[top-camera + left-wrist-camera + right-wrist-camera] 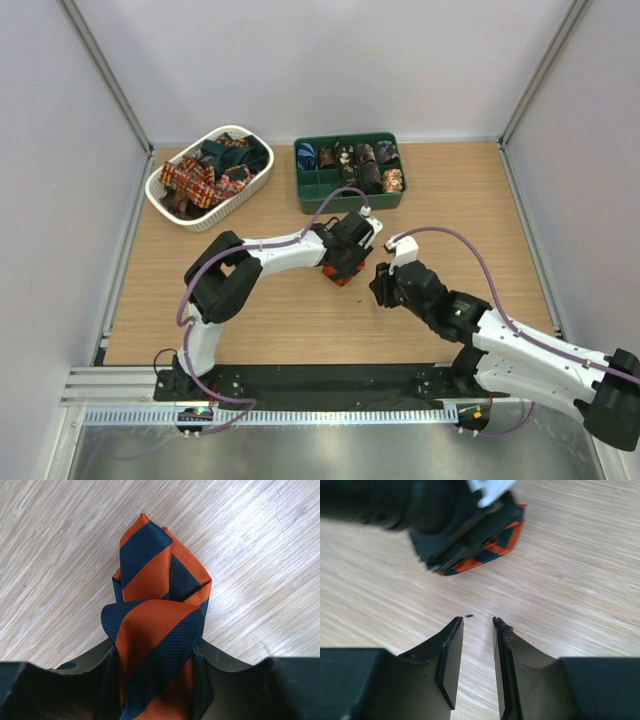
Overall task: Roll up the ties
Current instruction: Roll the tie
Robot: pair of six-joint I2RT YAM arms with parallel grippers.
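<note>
Striped tie (157,625) gripped; tray (312,186): rolls (365,165), prob.

White slotted basket (222,215), green compartment tray (313,186) beside it, wooden table (470,200)

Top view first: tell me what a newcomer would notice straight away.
The orange-and-navy striped tie, folded and pinched in the left gripper at mid-table. The right gripper hovers empty nearby. Behind it, a white basket heaped with ties and a green tray holding rolled ones.
</note>
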